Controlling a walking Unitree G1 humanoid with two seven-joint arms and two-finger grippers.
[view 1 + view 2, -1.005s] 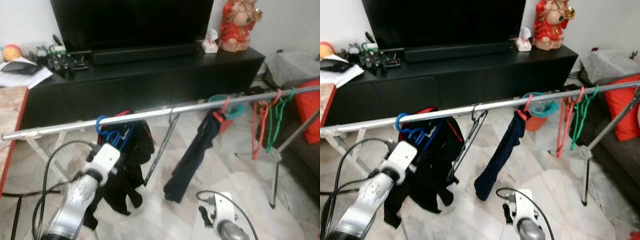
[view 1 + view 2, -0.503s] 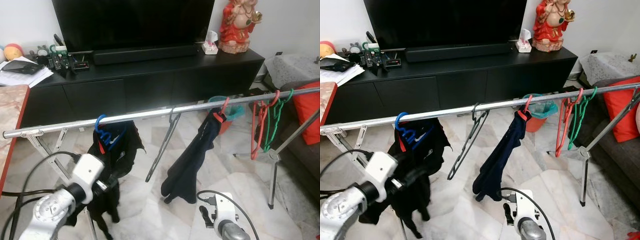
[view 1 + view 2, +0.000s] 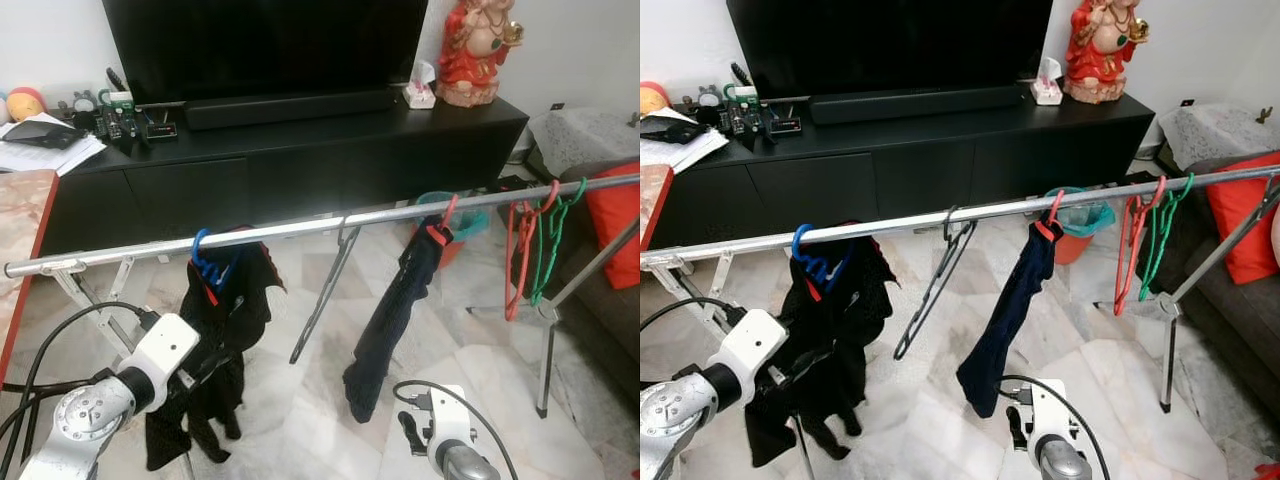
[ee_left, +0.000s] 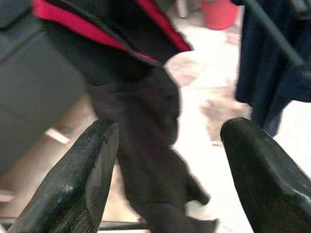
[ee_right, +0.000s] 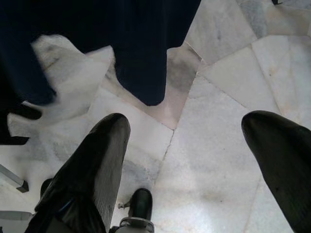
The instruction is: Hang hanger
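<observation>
Right end effector (image 3: 410,432) is hanging idle low over the marble floor, fingers spread, empty. Left end effector (image 4: 165,170) is sitting released just beside the black garment with red trim (image 3: 215,350). Blue plastic hanger (image 3: 207,262) is hooking over the silver metal rail (image 3: 300,228) near its left end; looks light, stiff, best gripped at the neck. Teal bucket (image 3: 458,212) beyond: contents unclear.
</observation>
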